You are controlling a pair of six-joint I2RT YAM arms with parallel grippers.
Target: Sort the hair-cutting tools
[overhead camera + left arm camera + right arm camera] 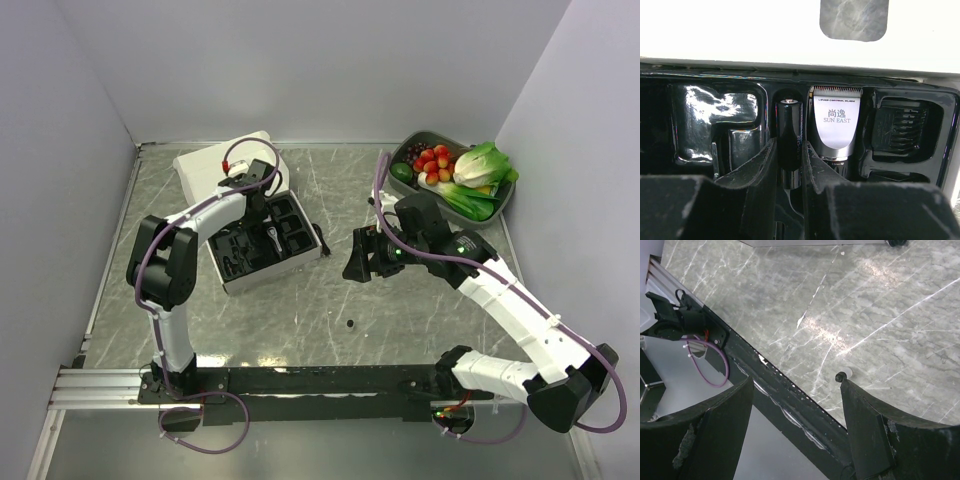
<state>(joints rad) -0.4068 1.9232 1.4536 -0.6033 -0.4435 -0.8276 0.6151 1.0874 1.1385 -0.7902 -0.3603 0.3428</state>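
A grey marbled worktop [420, 330] is seen from above, with a black moulded tray [705, 120] on its left half. In the tray a silver-headed clipper [835, 127] is seated. Just to its left a black cylinder [789, 120] lies parallel, its long axis pointing away from the left gripper [789, 145], which is closed on its sides. The right gripper [796, 384] is held wide open and empty. A tiny black bit [840, 376] lies loose on the worktop, nearer to this arm.

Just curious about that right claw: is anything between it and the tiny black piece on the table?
Nothing visible does. The right gripper hangs open over the table, and the tiny black bit lies on bare marbled surface close beside one fingertip in the wrist view, with nothing between them.
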